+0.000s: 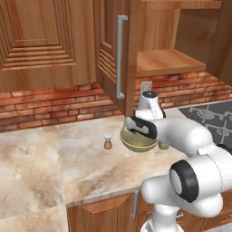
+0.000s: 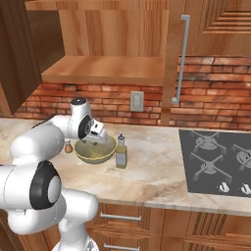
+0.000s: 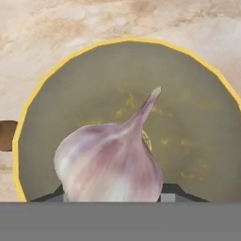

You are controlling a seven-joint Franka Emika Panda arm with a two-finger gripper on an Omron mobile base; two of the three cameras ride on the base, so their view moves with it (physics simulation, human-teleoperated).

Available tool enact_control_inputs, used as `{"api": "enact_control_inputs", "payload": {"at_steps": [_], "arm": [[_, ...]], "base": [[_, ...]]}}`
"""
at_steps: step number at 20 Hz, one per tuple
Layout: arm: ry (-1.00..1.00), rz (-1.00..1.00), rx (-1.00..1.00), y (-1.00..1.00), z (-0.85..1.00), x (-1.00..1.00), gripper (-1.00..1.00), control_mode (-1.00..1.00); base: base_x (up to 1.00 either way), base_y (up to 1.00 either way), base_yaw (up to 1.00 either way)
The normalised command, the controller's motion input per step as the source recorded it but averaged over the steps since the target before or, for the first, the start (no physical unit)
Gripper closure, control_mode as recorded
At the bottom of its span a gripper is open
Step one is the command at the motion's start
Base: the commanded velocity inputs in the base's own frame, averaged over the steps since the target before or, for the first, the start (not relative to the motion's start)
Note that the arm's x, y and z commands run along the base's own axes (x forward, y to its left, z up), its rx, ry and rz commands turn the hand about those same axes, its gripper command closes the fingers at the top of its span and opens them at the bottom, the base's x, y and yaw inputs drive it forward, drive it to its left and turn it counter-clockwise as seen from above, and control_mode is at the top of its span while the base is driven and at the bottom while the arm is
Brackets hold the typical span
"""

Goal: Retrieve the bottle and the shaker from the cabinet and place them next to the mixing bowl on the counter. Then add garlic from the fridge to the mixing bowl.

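In the hand view a pale purple-white garlic bulb (image 3: pixel 110 162) sits between my fingertips, and my gripper (image 3: pixel 113 196) is shut on it. Straight below lies the yellow-rimmed mixing bowl (image 3: pixel 28 108). On the counter, my gripper (image 1: pixel 137 130) (image 2: pixel 97 141) hangs just above the bowl (image 1: pixel 136 146) (image 2: pixel 103 156). The small brown shaker (image 1: pixel 108 142) (image 3: pixel 5 135) stands upright left of the bowl. The bottle (image 2: pixel 121 152) (image 1: pixel 163 146) stands upright at the bowl's right, partly hidden by my arm in the left base view.
An open cabinet door (image 1: pixel 115 54) with a long handle (image 2: pixel 182 59) hangs above the bowl, and its shelf (image 2: pixel 108 68) is bare. A black stove top (image 2: pixel 218 162) lies to the right. A brick wall with an outlet (image 2: pixel 137 101) stands behind.
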Motion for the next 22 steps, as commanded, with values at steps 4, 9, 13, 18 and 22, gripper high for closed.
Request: {"api": "enact_control_inputs", "payload": {"at_steps": [4, 9, 13, 18, 22], "arm": [[0.03, 0.0, 0.0, 0.0, -0.44, 0.05, 1.0, -1.0], [0.01, 0.0, 0.0, 0.0, -0.33, 0.12, 1.0, -1.0], [0.0, 0.0, 0.0, 0.0, -0.17, 0.07, 1.0, -1.0], [0.0, 0.0, 0.0, 0.0, -0.02, 0.27, 1.0, -1.0], [0.01, 0.0, -0.01, 0.0, 0.0, 0.58, 1.0, -1.0]], "base": [[0.0, 0.0, 0.0], [0.0, 0.0, 0.0], [0.0, 0.0, 0.0], [0.0, 0.0, 0.0], [0.0, 0.0, 0.0]]}}
